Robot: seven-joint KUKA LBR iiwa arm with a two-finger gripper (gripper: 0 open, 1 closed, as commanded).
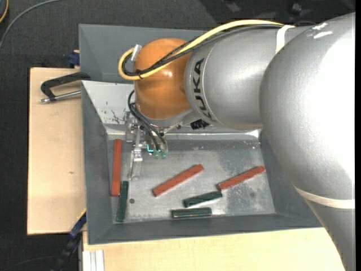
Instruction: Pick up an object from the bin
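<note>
Grey metal bin [225, 157] holds flat red bars [177, 179] and green bars [202, 199]; gripper [145, 151] hangs beside left red bar [116, 165], its grip I cannot tell

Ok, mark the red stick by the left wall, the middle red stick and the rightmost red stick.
red stick by the left wall [116, 168]: camera view, mid-length.
middle red stick [177, 180]: camera view, mid-length.
rightmost red stick [241, 178]: camera view, mid-length.
</note>
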